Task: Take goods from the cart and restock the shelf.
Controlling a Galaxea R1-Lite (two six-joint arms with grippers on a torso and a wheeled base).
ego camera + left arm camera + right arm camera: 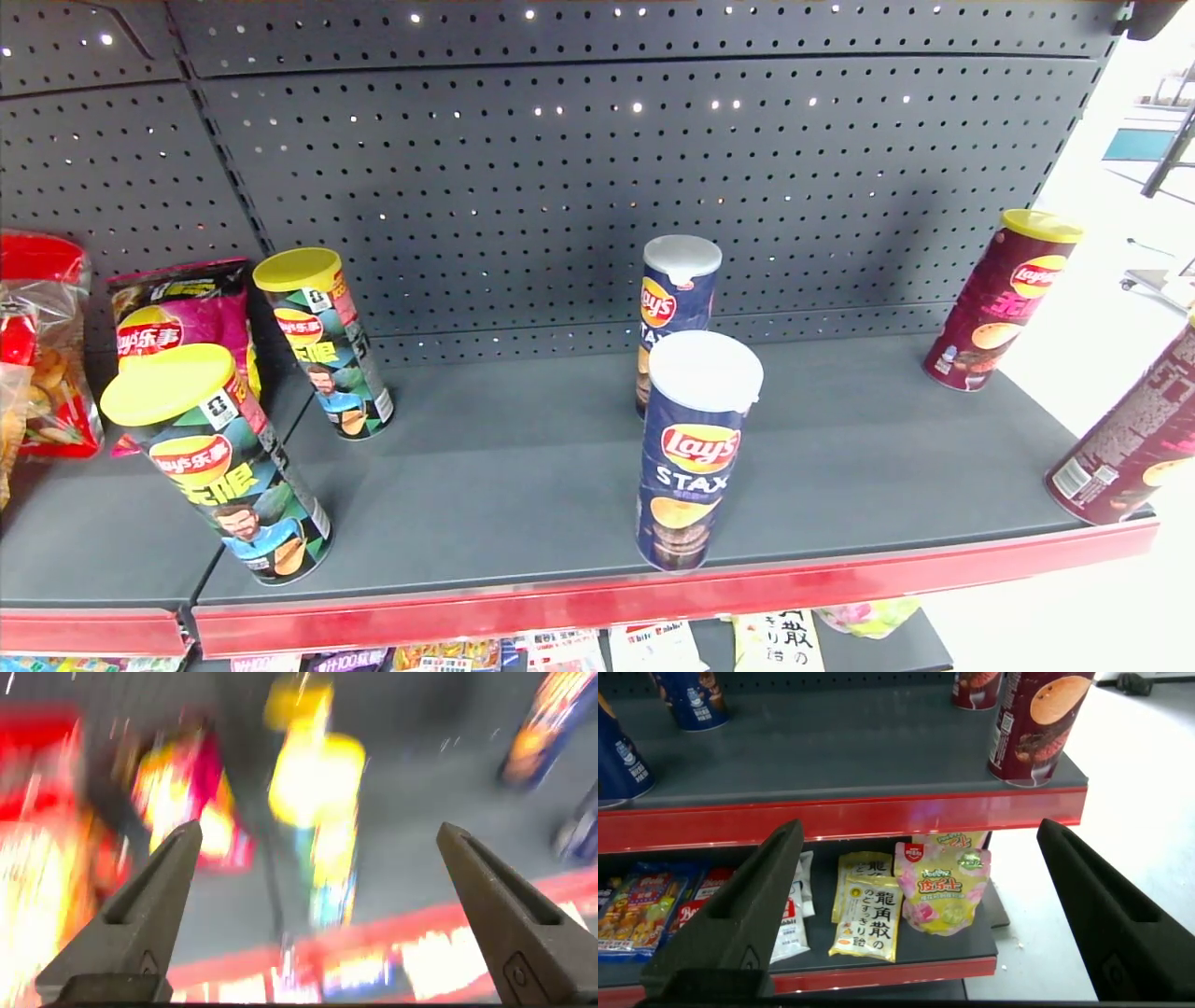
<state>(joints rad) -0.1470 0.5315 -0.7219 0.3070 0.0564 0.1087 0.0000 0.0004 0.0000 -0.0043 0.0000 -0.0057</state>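
My left claw [320, 829] and right claw [920, 826] both stand spread wide with nothing between their fingers, so I carry no goods now. The goods already placed stand on the dark grey metal shelf with a red front strip [523, 467]. The dark blue cardboard tube with a white lid [695, 448] sits near the front edge, its twin blue tube [677, 308] right behind it, in a row. I judge this is so that each kind is faced up front to back. Two yellow-lidded tubes [219, 457] queue likewise at the left, and two maroon tubes [1008, 299] at the right end. Every tube stands on its base, long axis upright, lid up, label turned outward to the aisle
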